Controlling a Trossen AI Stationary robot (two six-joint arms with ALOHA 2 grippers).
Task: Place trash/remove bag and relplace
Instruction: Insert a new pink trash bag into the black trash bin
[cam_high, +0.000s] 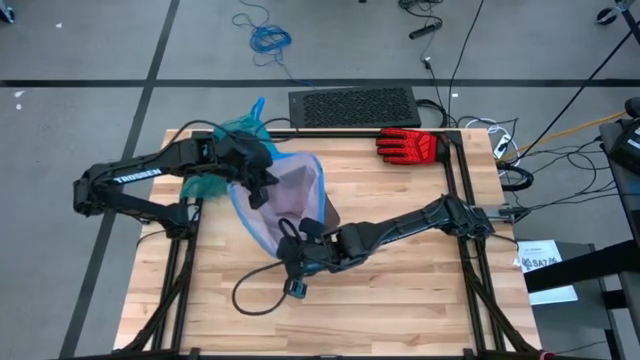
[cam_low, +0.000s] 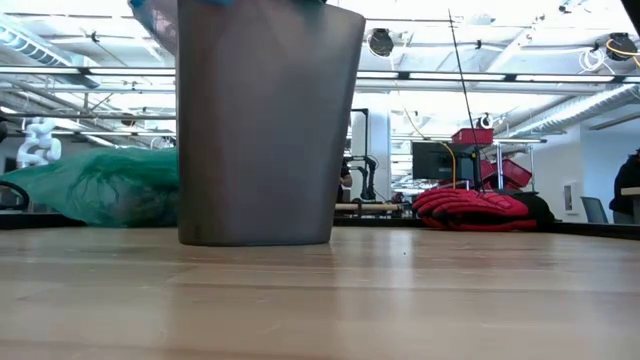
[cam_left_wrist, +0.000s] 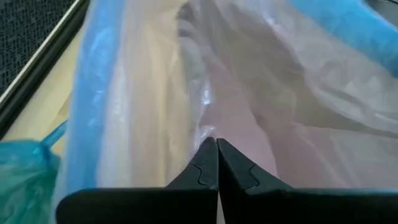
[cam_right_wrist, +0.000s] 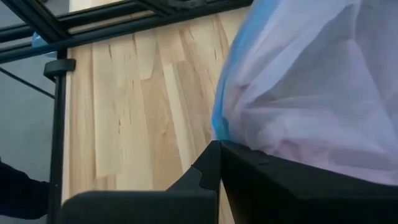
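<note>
Grippers, left (cam_left_wrist: 217, 146) and right (cam_right_wrist: 219, 146), both pinch the pink-lilac liner (cam_high: 290, 190) over the grey bin (cam_low: 265, 125) mid-desk; teal bag (cam_high: 215, 180) lies near the left edge.

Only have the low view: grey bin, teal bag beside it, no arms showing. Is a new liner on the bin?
Observer: A pale pink bag with a blue edge is spread over the mouth of the bin. I can't tell how well it is seated.
Operator: Left tool?
Observer: The left tool is shut, tips against the pink film, on the side towards the teal bag.
Operator: Right?
Observer: The right tool is shut at the bag's blue edge, roughly across the rim from the left tool.
</note>
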